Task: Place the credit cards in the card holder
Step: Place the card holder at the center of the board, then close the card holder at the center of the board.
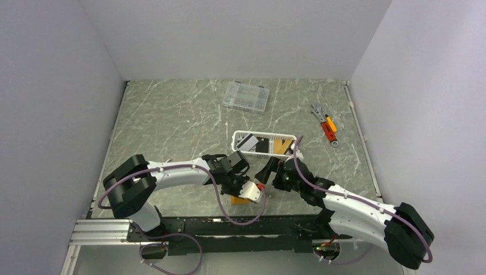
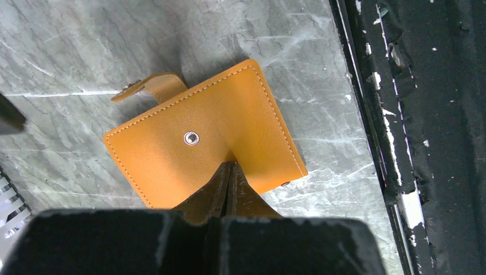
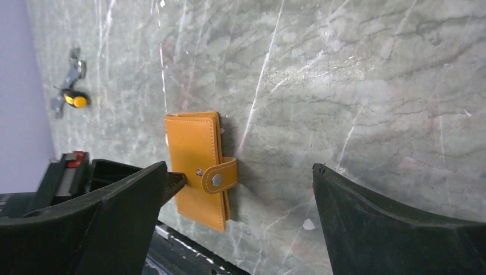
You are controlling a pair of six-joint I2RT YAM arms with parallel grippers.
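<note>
Grey-green marble tabletop fills the floor of the white-walled cell, and everything here is placed from the white slotted basket at its middle. Left arm sweeps in from the basket's near-left, right arm from its near-right, and the two wrists meet just on the near side of the basket. On the far side, a little to the left and well apart from it, sits the clear compartment box. Off to the basket's right lies the orange-handled tool, apart from the rim.

Now the action: the card holder, orange and stitched round the edge, lies on the near side of the basket, close to the tabletop's front rail. The left pincer is shut tight against the holder's face, fingers pressed together on the leather. The right pincer is spread wide, hovering just beside the holder, between it and the basket.

The credit cards lie inside the basket, dark and pale ones toward its left end, a gold-brown one toward its right.

Smallest details: the holder's strap curls loose past one edge, and the snap stud shows bare on the face.
</note>
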